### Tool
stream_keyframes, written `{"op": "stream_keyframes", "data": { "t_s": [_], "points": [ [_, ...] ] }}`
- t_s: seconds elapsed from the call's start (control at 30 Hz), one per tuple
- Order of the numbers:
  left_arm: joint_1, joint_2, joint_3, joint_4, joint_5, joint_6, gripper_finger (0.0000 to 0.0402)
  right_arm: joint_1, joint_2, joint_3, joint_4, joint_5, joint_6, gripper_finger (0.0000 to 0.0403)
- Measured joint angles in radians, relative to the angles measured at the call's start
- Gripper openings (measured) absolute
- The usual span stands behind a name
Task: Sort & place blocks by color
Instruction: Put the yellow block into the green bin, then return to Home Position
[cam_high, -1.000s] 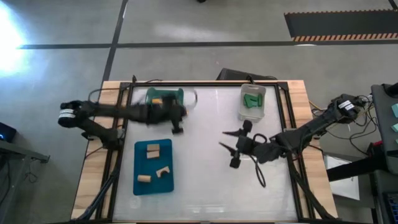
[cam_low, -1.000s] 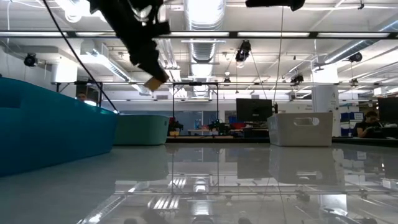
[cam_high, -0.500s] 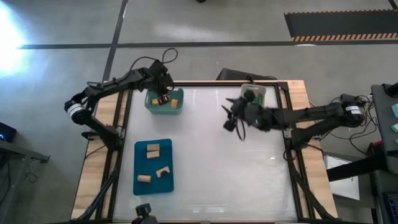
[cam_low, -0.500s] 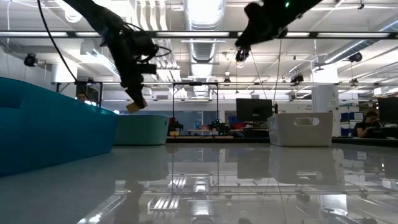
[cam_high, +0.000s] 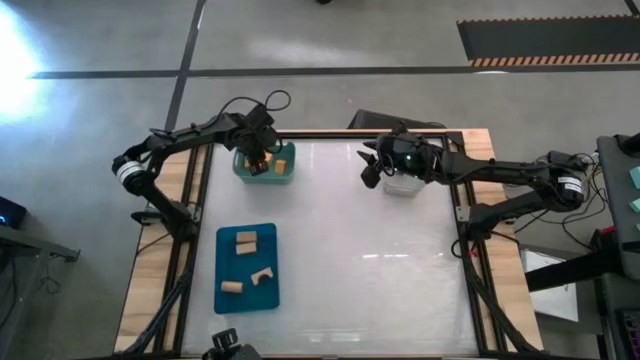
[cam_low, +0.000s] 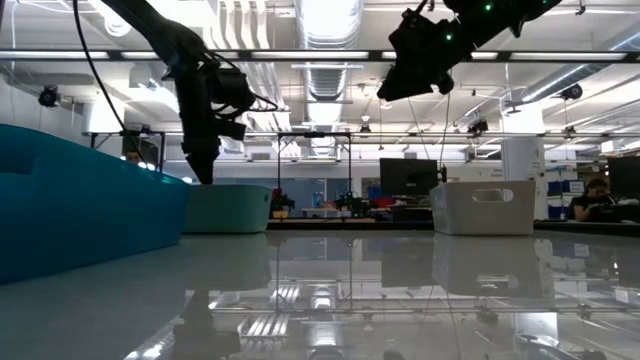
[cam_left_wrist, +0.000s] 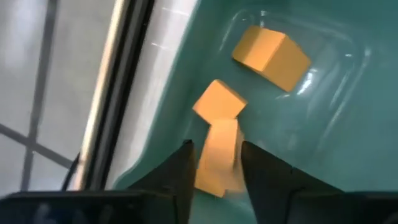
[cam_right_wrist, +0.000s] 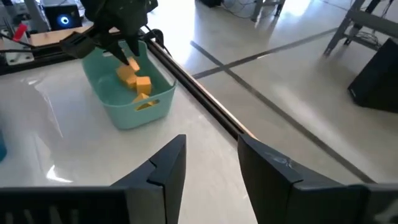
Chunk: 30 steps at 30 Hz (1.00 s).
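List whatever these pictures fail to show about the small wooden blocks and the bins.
- Clear plastic bin, high view: the right gripper and its arm lie over it, hiding any blocks inside.
- Orange wooden block between the left gripper's fingers, left wrist view: blurred, so released or gripped is unclear.
- Teal plastic bin, low view: its wall hides its contents.
- Flat blue tray, low view: its side hides the pale tan blocks.

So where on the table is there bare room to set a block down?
The widest bare patch is the white table right of the blue tray and below the teal bin and clear bin. The back edge is crowded: the left tool is in the teal bin, and the right tool is beside the clear bin.
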Motion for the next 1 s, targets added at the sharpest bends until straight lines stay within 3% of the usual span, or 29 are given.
{"op": "stream_keyframes", "data": {
  "t_s": [0.1,0.23,0.33,0.47,0.63,0.73,1.0],
  "points": [
    [0.0,0.0,0.002,0.001,-0.027,-0.001,0.0136,0.0,0.0,0.0,-0.002,0.0,-0.004,0.014],
    [-0.015,-0.023,0.015,-0.011,-0.034,-0.067,0.0145,0.001,-0.002,-0.021,-0.014,-0.022,-0.017,0.0143],
    [-0.07,-0.098,0.015,-0.008,-0.021,-0.121,0.0139,0.001,-0.003,-0.076,0.023,-0.129,-0.046,0.0143],
    [-0.193,-0.244,-0.031,0.085,0.031,-0.159,0.0119,0.004,-0.003,-0.192,0.214,-0.265,-0.066,0.0133],
    [-0.373,-0.462,-0.205,0.321,0.17,-0.159,0.009,0.02,-0.003,-0.355,0.489,-0.333,-0.084,0.0115],
    [-0.458,-0.594,-0.339,0.467,0.178,-0.16,0.0073,0.034,-0.011,-0.441,0.611,-0.341,-0.092,0.0103],
    [-0.533,-0.916,-0.61,0.686,0.221,-0.186,0.0034,0.124,-0.158,-0.585,0.682,-0.342,-0.13,0.0069]
  ]
}}
